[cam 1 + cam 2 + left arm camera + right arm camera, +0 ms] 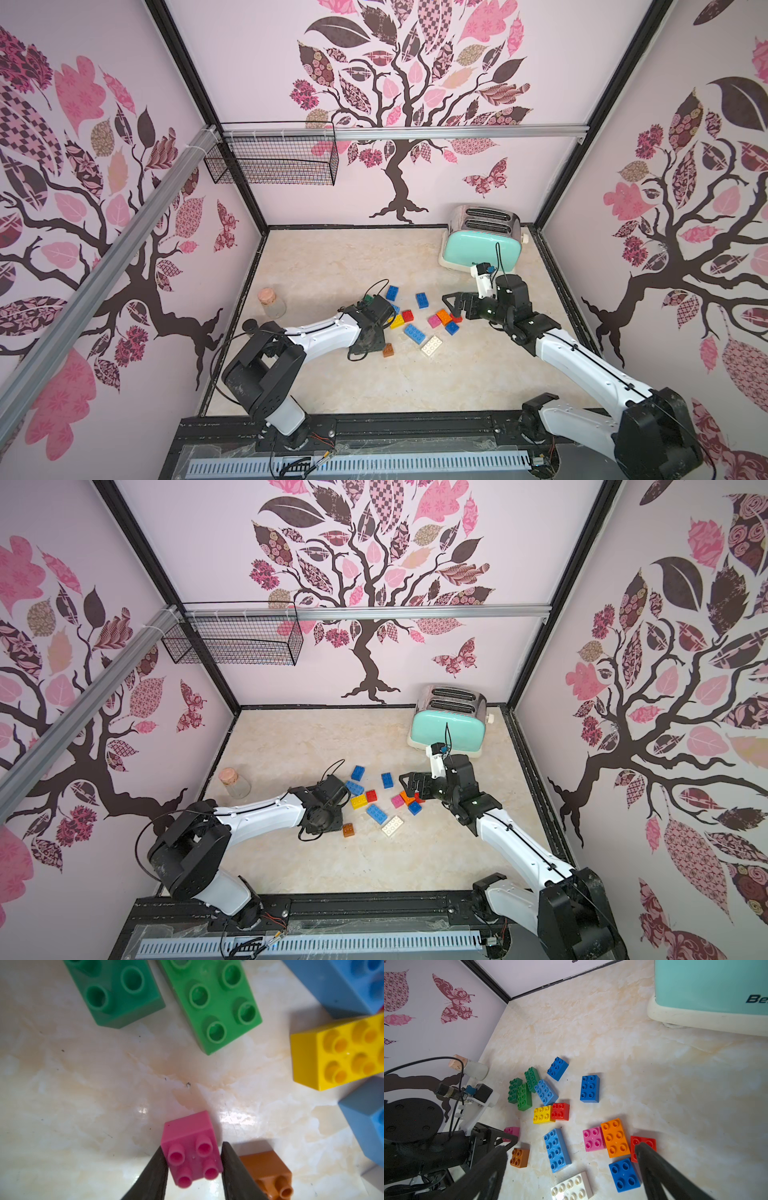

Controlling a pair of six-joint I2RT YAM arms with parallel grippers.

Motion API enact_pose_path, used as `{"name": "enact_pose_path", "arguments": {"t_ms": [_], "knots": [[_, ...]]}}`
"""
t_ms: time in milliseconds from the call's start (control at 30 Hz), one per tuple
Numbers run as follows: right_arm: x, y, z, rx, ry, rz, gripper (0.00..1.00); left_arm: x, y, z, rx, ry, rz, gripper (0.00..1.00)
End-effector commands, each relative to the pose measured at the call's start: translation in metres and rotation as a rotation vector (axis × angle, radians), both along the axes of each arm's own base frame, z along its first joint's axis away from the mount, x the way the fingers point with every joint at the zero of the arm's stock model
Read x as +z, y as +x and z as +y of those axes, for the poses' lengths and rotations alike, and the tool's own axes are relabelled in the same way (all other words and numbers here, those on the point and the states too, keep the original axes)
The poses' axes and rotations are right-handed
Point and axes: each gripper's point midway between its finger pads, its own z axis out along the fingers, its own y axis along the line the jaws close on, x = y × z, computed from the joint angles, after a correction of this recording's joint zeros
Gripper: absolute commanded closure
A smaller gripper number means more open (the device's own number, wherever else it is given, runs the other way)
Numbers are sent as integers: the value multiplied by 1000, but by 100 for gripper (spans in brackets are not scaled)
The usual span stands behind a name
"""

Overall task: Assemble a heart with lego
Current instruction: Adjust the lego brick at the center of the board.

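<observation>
- At the left edge of the brick scatter, the left gripper (193,1147) is seen with its fingers clamped on two sides of a dark pink square brick (188,1132); whether that brick is lifted off the surface cannot be told; a brown square brick (266,1169) lies just beside it.
- The rest of the lego is spread loose over the middle of the table: three green bricks (523,1095) side by side; blue bricks (589,1088) near them; a yellow brick (543,1114) touching a red square brick (560,1111); a long light-blue brick (557,1150); a white brick (572,1187); a pink square brick (592,1138) set against an orange brick (615,1137).
- No heart outline is made out and nothing appears stacked; the task is judged barely begun, with one brick gripped and nearly all the placing left.
- At the right of the scatter, the right gripper (571,1148) hovers with its fingers wide apart and nothing between them.
- The surface is a glossy cream marbled tabletop (332,257); a corked jar (272,303) stands at its left; a mint toaster (478,249) stands at the back right.
- The walls are covered with pink and brown tree decals; a wire basket (274,160) hangs on the back rail, towards the left.
</observation>
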Motion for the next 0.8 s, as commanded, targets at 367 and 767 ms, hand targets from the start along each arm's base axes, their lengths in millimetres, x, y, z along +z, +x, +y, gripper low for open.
{"name": "enact_pose_path", "arguments": {"t_ms": [367, 767], "knots": [[4, -1, 5, 26, 5, -18, 0, 9, -9, 11, -153, 112, 60, 72], [7, -1, 8, 49, 10, -14, 0, -1, -18, 9, -106, 48, 63, 59]]}}
